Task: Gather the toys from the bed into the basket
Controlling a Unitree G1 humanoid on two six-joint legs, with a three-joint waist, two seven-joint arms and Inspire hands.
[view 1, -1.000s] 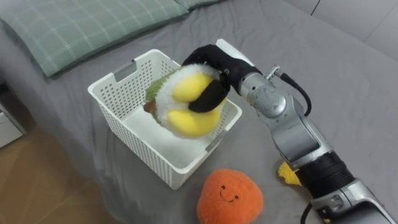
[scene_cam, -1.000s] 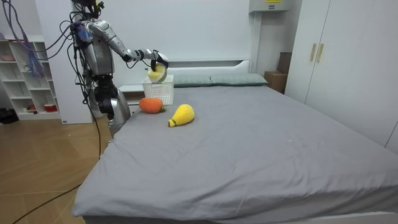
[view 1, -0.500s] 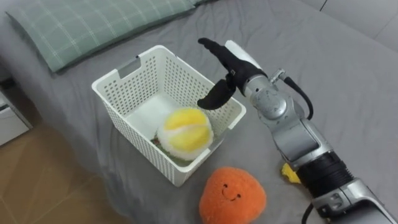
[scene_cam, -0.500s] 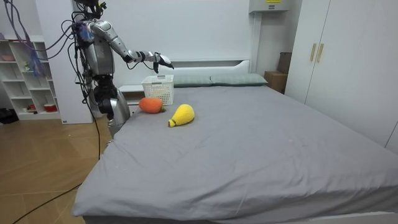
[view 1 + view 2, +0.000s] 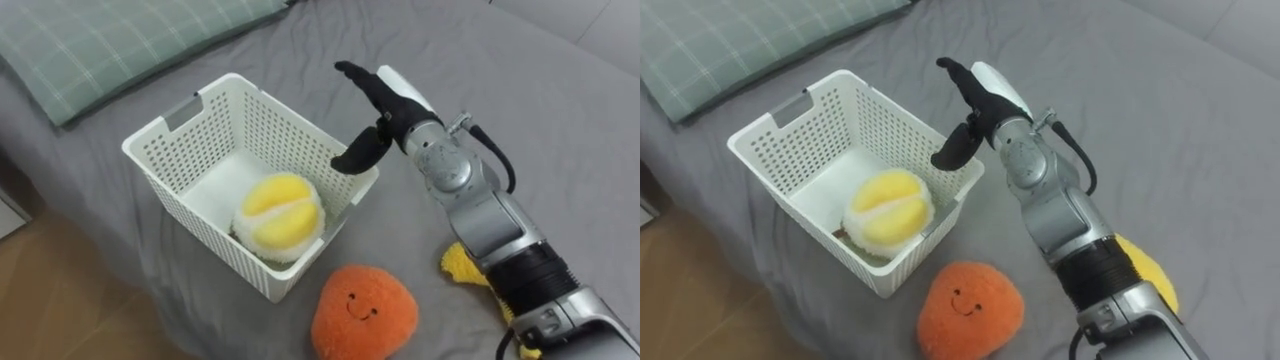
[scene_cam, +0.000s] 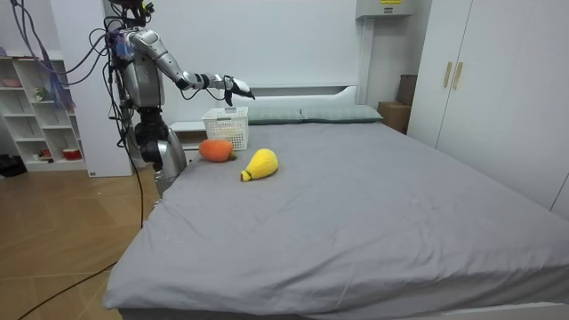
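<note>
Your yellow-white ball toy (image 5: pixel 278 215) sits in the white basket (image 5: pixel 290 125); the smiling orange toy (image 5: pixel 363 315) lies at its five o'clock.

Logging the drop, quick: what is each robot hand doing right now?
Right robot hand: open, holding nothing, above the basket rim.
Left robot hand: cannot be told.

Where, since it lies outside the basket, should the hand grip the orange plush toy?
Probably over its rounded top, coming from above: the orange plush toy sits free on the bed beside the basket, soft, with no handle, and the right hand is open.
</note>
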